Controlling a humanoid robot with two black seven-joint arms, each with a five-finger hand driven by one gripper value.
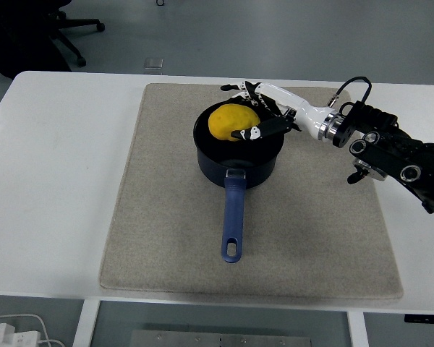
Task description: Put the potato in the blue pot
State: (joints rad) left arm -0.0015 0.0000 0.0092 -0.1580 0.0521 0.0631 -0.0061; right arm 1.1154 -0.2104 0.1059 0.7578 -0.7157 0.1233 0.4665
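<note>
Robot hand, fingers spread, hovers beside the potato over the blue pot on a beige mat.

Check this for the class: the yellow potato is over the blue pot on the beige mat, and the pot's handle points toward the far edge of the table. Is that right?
Not quite. The potato is over the blue pot on the beige mat, but the pot's handle points toward the near edge of the table, not the far one. The head view shows it.
</note>
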